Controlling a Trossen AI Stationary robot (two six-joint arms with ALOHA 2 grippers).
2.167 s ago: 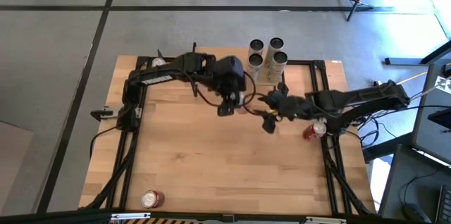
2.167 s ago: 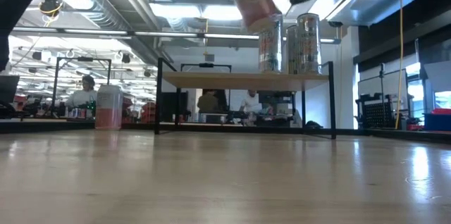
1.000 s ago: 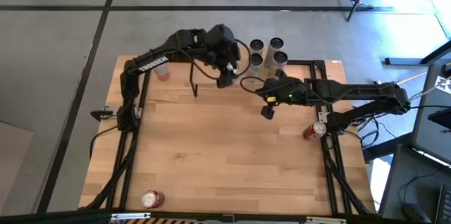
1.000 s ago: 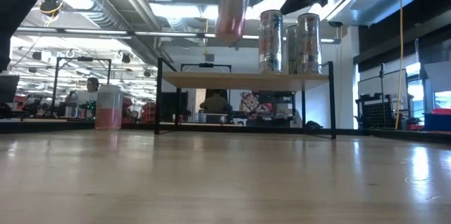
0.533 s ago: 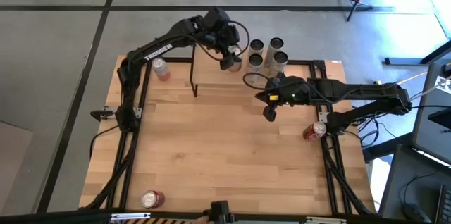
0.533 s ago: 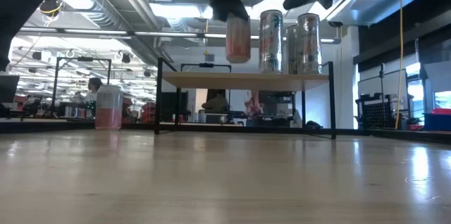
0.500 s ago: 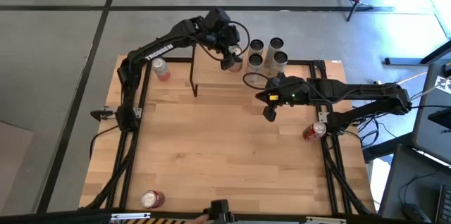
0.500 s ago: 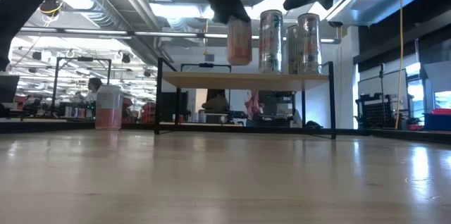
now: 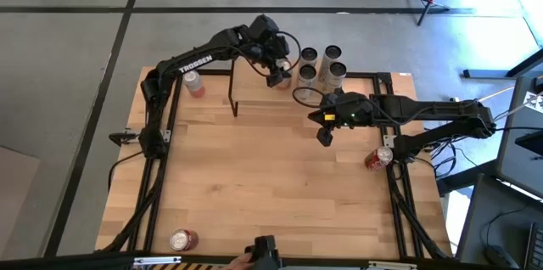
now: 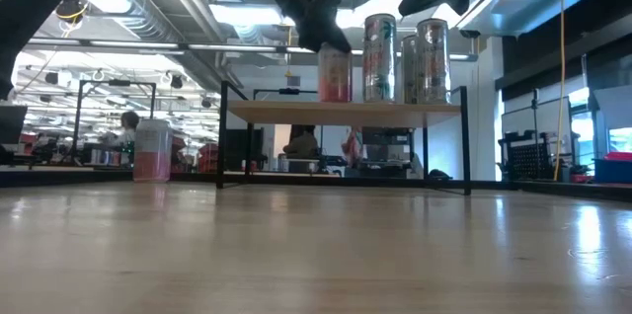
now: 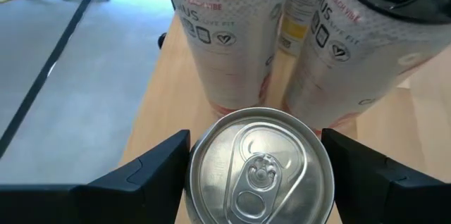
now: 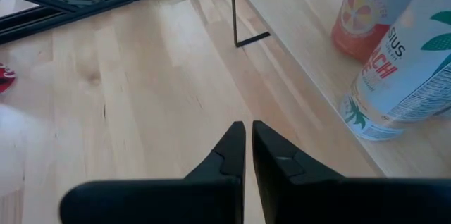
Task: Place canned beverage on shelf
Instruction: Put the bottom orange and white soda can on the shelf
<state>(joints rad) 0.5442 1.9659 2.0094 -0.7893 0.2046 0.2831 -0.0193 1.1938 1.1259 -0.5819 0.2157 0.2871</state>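
Pink can (image 10: 334,77), lowered since a moment ago, now resting on shelf (image 10: 296,111) upper centre (left gripper (image 9: 282,75) still clasping it; release pending).

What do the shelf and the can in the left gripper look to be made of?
The shelf: a light board with visible wood grain and a matte look, on thin black legs that look like painted metal. The can, held between the left gripper fingers: a bright brushed silvery lid with a pull tab, probably aluminium; its pink printed side shows in the low view.
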